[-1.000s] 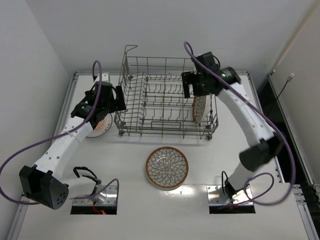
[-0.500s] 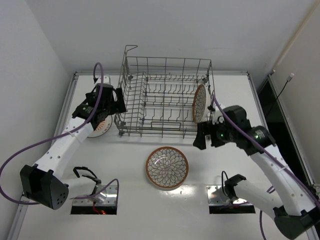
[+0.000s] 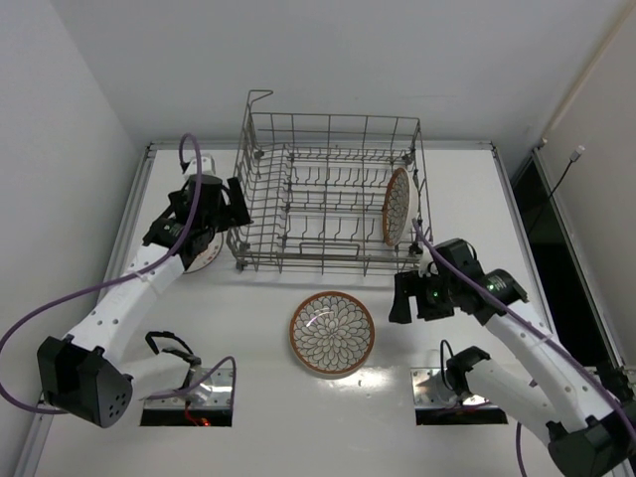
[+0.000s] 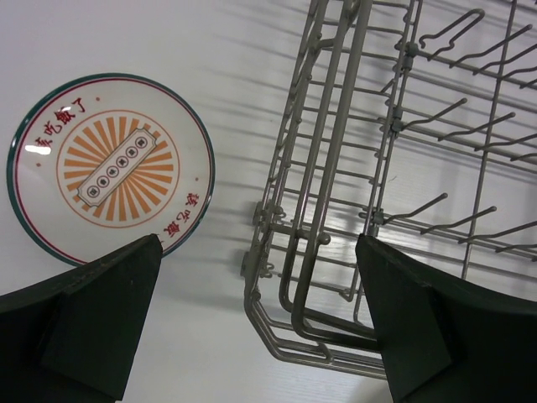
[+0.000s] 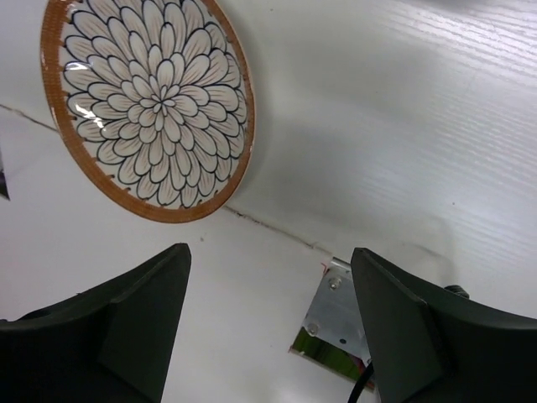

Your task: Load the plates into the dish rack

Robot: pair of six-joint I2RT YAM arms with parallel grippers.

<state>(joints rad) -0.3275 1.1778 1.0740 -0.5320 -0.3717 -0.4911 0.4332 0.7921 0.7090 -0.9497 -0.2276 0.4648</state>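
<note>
- Two arms (image 3: pixel 129 293) reached out from the near edge of the table (image 3: pixel 248 318). The left one stretched forward and bent toward the left end of the dish rack (image 3: pixel 323 262). The right arm (image 3: pixel 527 343) was folded low, its elbow out to the right and its wrist turned leftward.
- Both worked over a white table with white walls behind and on the left; purple cables looped along the arms.
- Left claw (image 4: pixel 258 243) hung with its fingers wide apart and nothing between them, over the strip of table between the rack's left end and the sunburst plate (image 4: pixel 109 168). That plate lay flat, face up, just beside the rack, partly under the arm in the top view.
- Right claw (image 5: pixel 268 250) was likewise spread wide and empty, near the rack's front right corner.
- One flower plate (image 3: pixel 332 334) lay flat, face up, in front of the rack, to the left of the right claw and apart from it.
- One patterned plate (image 3: pixel 397 206) stood on edge inside the rack at its right end.
</note>
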